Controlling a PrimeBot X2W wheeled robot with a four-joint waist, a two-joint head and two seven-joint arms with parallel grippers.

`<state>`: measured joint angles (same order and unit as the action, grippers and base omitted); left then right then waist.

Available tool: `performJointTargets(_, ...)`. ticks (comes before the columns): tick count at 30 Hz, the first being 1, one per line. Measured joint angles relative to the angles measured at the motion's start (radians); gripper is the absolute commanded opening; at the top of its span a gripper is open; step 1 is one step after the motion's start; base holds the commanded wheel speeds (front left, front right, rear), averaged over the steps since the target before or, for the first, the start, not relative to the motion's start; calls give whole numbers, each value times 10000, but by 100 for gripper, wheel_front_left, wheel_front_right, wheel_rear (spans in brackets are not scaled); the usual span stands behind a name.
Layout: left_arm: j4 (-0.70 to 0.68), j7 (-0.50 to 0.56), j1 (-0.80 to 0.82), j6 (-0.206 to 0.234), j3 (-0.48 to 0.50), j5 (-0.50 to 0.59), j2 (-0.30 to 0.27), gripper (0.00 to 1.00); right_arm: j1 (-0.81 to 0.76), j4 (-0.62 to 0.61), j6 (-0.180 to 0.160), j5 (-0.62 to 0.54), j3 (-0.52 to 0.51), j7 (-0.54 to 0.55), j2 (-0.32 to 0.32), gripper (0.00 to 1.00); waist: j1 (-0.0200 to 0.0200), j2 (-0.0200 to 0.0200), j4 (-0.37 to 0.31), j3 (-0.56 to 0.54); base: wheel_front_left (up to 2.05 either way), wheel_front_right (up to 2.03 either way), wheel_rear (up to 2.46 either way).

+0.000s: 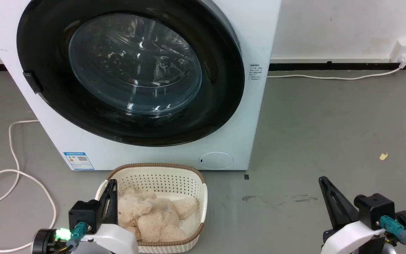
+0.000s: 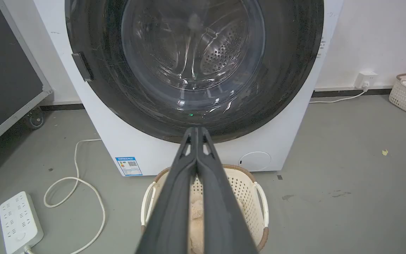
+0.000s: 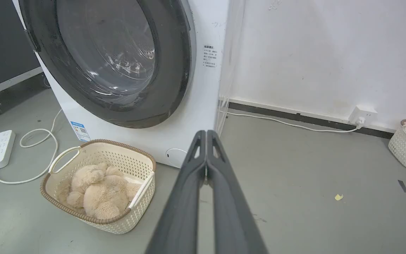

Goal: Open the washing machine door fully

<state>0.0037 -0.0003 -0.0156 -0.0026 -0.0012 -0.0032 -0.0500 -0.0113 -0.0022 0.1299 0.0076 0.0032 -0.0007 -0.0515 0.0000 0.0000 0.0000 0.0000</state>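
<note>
Black-fingered left hand (image 2: pixel 196 129) clenched, empty; right hand (image 3: pixel 206 132) clenched, empty; washing machine door (image 1: pixel 132 70) shut, untouched.

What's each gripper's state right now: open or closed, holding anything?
Left gripper: closed, holding nothing, not touching the washing machine door.
Right gripper: closed, holding nothing.

I see the washing machine (image 1: pixel 256 106) backed against the wall (image 1: pixel 330 28), with its door (image 1: pixel 132 70) on the front and the service flap (image 1: pixel 217 160) below that, to the right. A laundry basket (image 1: pixel 153 165) sits just before the machine, holding a plush toy (image 1: pixel 153 215). A power strip (image 2: pixel 19 222) lies to the machine's left, and a wall socket (image 1: pixel 405 49) is to its right.
</note>
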Motion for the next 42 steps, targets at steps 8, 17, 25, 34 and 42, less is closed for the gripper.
performJointTargets(8, 0, 0, 0, -2, 0, 0, 0, 0, 0, 0, 0, 0, 0, 0, 0, 0, 0, 0, 0, 0, 0, 0, 0)
performJointTargets(17, 0, 0, 0, 0, 0, 0, 0, 0, 0, 0, 0, 0, 0, 0, 0, 0, 0, 0, 0, 0, 0, 0, 0)
performJointTargets(25, 0, 0, 0, 0, 0, 0, 0, 0, 0, 0, 0, 0, 0, 0, 0, 0, 0, 0, 0, 0, 0, 0, 0)
performJointTargets(34, 0, 0, 0, 0, 0, 0, 0, 0, 0, 0, 0, 0, 0, 0, 0, 0, 0, 0, 0, 0, 0, 0, 0)
performJointTargets(42, 6, 0, -4, -2, -6, 0, 0, 100, -7, -2, 0, 6, 19, 0, 0, 100, 0, 0, -1, 1, 0, 0, 0)
